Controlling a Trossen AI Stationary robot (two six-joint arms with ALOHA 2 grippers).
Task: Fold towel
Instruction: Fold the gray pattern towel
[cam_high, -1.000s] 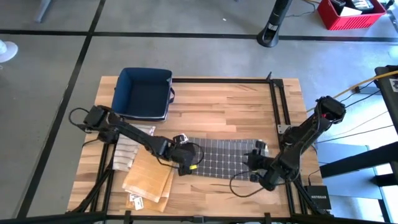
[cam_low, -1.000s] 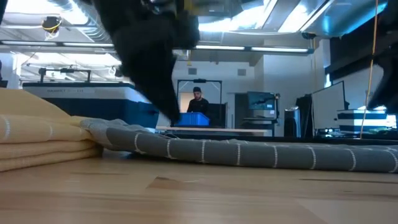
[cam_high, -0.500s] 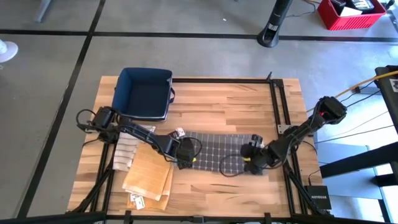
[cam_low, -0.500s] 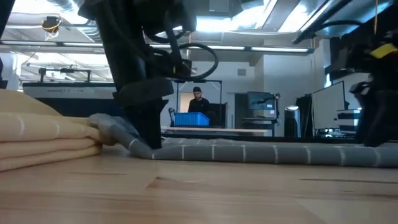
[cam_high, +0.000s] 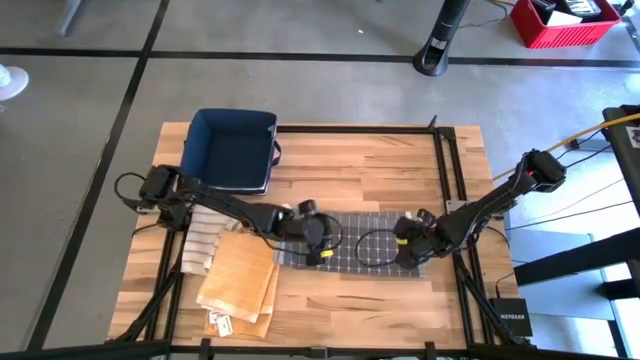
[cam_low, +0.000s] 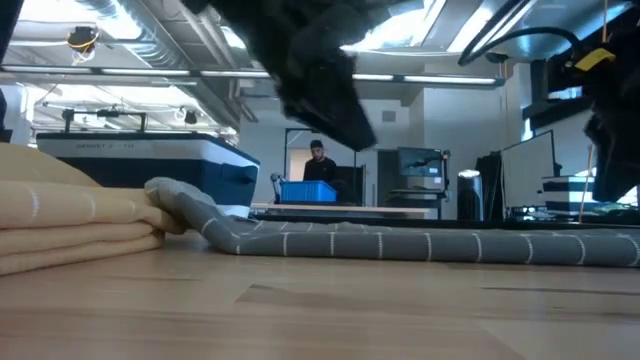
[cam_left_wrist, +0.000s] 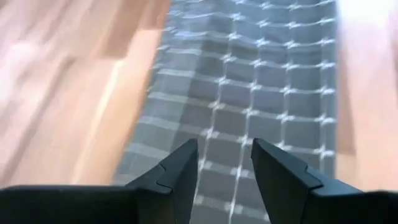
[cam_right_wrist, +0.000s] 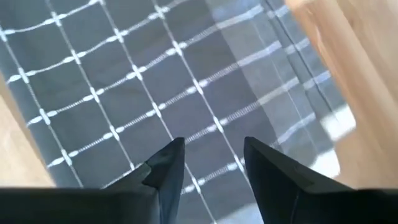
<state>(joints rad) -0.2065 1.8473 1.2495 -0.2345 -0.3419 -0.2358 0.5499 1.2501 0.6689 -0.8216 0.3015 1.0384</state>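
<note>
A: Start at the front of the surface (cam_high: 380, 300). What is there?

B: Bare wood along the front edge, and at the front left a tan stack (cam_high: 238, 285) of folded cloths with a striped one (cam_high: 207, 240) beside it. From table height that stack shows as tan layers on the left.

A: And the towel?

B: The grey checked towel (cam_high: 355, 245) lies just behind, in the middle, touching the stack at its left end. It is a long flat band, and seen level it looks doubled, with a rounded fold along the near edge. I judge one lengthwise fold is done.

A: Where are the tools?

B: Both are over the towel. The left tool (cam_left_wrist: 224, 163) hovers above its left part, the right tool (cam_right_wrist: 211, 155) above its right part. In each wrist view the two dark fingers stand a narrow gap apart with only checked cloth showing between them, below. Neither holds anything.

A: So what is left?

B: As I read it, the band has yet to be folded end over end into a compact pile like the tan ones. The next move would call for a pinch at the corners or one end, then a carry across. A slipped layer could undo the fold.

A: Anything farther back?

B: A blue bin (cam_high: 233, 150) at the far left corner, well apart from the towel. Beyond it, a person stands in the room.
</note>
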